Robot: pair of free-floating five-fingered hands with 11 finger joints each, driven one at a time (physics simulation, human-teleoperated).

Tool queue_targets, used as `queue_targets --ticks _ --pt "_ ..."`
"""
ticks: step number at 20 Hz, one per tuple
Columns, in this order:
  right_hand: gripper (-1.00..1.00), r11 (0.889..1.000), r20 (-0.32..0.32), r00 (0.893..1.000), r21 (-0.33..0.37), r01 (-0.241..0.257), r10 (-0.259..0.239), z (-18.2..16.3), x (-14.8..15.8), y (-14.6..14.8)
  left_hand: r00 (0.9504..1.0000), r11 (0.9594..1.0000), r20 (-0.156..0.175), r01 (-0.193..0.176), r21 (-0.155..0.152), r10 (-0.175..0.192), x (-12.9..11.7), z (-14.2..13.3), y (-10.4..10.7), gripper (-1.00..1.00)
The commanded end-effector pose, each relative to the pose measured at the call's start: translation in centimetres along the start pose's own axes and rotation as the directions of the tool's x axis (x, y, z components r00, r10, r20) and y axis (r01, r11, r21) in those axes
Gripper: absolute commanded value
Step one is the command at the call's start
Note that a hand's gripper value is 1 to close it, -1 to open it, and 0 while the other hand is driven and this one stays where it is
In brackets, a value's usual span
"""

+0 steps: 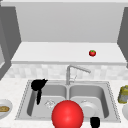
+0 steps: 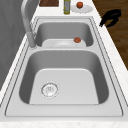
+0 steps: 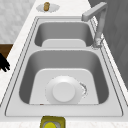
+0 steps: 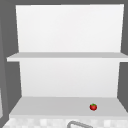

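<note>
Front view shows my left hand hanging over the back left corner of the left basin of the sink, fingers loose and pointing down, holding nothing. My right hand sits at the sink's front edge, before the right basin; from the left side view its fingers are curled, gripping nothing. A white plate lies on the floor of the right basin, nearest my right hand. A big red ball shows at the front edge, between the basins. A tomato rests on the shelf right of its centre, up and to the right of the faucet.
</note>
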Motion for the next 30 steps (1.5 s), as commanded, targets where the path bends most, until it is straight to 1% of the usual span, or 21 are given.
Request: queue_targets --ticks 1,7,10,14,16,20,24,27,30 --pt "0.0 1.0 0.0 1.0 0.0 0.0 0.0 0.0 0.0 0.0 0.9982 0.9989 0.047 0.039 -0.025 -0.037 0.8 -1.2 2.6 -1.0" --pt "0.0 1.0 0.0 1.0 0.0 0.0 0.0 0.0 0.0 0.0 0.998 0.9992 0.057 0.03 -0.026 -0.028 1.9 -3.0 6.5 -1.0" --pt "0.0 1.0 0.0 1.0 0.0 0.0 0.0 0.0 0.0 0.0 0.9977 0.999 0.058 0.037 -0.026 -0.035 2.4 -3.8 8.2 -1.0" --pt "0.0 1.0 0.0 1.0 0.0 0.0 0.0 0.0 0.0 0.0 0.9981 0.9989 0.05 0.038 -0.027 -0.036 2.9 -4.9 10.0 -1.0" --pt "0.0 1.0 0.0 1.0 0.0 0.0 0.0 0.0 0.0 0.0 0.9979 0.9987 0.048 0.045 -0.024 -0.044 3.2 -5.5 11.0 -1.0" --pt "0.0 1.0 0.0 1.0 0.0 0.0 0.0 0.0 0.0 0.0 0.9975 0.9983 0.047 0.053 -0.021 -0.052 4.1 -6.7 13.6 -1.0" --pt "0.0 1.0 0.0 1.0 0.0 0.0 0.0 0.0 0.0 0.0 0.9973 0.9983 0.051 0.054 -0.021 -0.053 5.3 -8.0 16.4 -1.0" --pt "0.0 1.0 0.0 1.0 0.0 0.0 0.0 0.0 0.0 0.0 0.9972 0.9986 0.057 0.05 -0.02 -0.049 6.0 -9.1 18.6 -1.0" --pt "0.0 1.0 0.0 1.0 0.0 0.0 0.0 0.0 0.0 0.0 0.9973 0.9993 0.067 0.031 -0.023 -0.029 6.4 -10.2 20.3 -1.0"
